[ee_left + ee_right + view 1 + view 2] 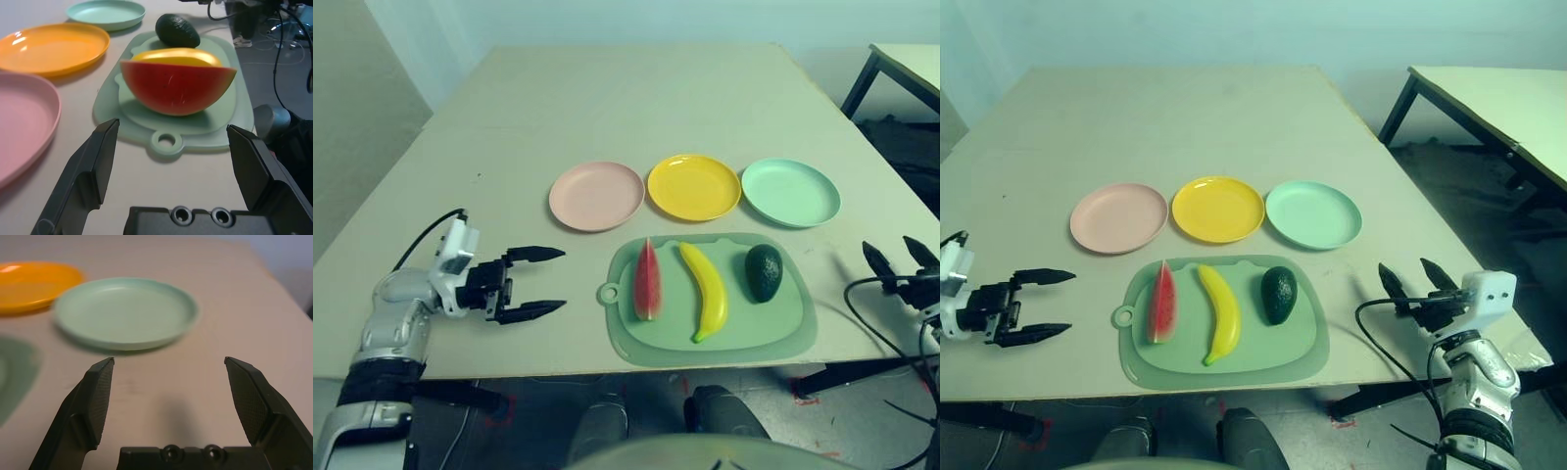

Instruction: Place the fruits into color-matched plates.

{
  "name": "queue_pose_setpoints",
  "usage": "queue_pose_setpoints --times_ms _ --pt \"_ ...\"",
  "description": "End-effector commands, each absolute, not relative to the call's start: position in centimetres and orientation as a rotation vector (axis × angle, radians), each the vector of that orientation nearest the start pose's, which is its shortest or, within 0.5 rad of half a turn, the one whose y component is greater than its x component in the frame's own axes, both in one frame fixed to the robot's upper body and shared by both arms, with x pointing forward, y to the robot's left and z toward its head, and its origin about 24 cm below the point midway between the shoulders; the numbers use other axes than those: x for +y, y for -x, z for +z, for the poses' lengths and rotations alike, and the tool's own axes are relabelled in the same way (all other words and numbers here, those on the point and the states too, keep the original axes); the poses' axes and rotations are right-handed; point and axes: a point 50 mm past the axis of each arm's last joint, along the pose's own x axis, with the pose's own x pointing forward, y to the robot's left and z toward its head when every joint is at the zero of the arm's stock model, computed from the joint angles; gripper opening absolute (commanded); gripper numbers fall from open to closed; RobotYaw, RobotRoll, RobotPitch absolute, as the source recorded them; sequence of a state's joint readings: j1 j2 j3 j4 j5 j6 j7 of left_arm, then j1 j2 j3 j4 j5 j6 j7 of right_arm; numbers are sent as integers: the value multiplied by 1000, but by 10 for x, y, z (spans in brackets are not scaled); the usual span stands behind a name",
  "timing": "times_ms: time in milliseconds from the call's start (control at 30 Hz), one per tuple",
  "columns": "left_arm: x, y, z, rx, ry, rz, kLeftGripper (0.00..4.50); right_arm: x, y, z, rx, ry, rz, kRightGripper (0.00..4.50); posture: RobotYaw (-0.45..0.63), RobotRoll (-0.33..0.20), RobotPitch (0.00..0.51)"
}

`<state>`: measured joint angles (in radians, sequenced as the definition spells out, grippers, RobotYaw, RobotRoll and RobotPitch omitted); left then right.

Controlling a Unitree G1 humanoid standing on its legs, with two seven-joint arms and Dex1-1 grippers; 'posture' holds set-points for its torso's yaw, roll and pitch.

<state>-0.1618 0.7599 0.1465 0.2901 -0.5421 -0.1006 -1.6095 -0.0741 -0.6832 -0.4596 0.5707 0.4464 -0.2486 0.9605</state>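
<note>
Two head views from above, angled forward and down over the pale beige wooden table [607, 98]; right eye set slightly aside, taking in more floor and a second table [1498, 98] at far right. Shared by both: row of three round plastic plates, pale green rounded mat [793, 333], both arms.

Left wrist view low, near the tabletop, facing across it toward the red watermelon wedge with green rind [176, 88], very close; shares the wedge, mat and plates with the head views.

Right wrist view equally low, facing forward at the mint green round plate [124, 313], close; shares it with the head views [1313, 214].
</note>
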Motion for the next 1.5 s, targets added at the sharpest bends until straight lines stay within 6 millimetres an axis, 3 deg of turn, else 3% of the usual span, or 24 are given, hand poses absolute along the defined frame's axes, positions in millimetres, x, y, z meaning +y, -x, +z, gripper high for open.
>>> queue_pose_setpoints --times_ms 33,200,333,467,633,733,900,1133,1500 --pt "278 -239 124 37 -268 -1361 4462 -363 -222 98 78 193 416 4500 -154 0 41" --pt "284 -241 139 29 -285 -1347 4462 -352 -240 130 121 229 465 4500 -157 0 42" --pt "283 -243 147 14 -243 -1326 4462 -318 -257 156 191 396 625 4500 -146 0 41" --pt "283 -245 150 3 -220 -1306 4462 -274 -264 183 284 607 912 4500 -148 0 42" --pt "279 -245 147 2 -215 -1302 4462 -251 -270 195 393 1084 1148 4500 -145 0 40" --pt "279 -245 147 4 -219 -1300 4462 -238 -278 208 361 1384 1291 4500 -138 0 40" --pt "282 -248 151 4 -242 -1285 4462 -216 -293 226 293 1695 1451 4500 -128 0 39" --pt "277 -248 153 16 -259 -1319 4462 -196 -303 219 227 1898 1648 4500 -110 0 43" --pt "274 -252 148 15 -252 -1302 4462 -173 -299 190 183 1858 1823 4500 -99 0 50"
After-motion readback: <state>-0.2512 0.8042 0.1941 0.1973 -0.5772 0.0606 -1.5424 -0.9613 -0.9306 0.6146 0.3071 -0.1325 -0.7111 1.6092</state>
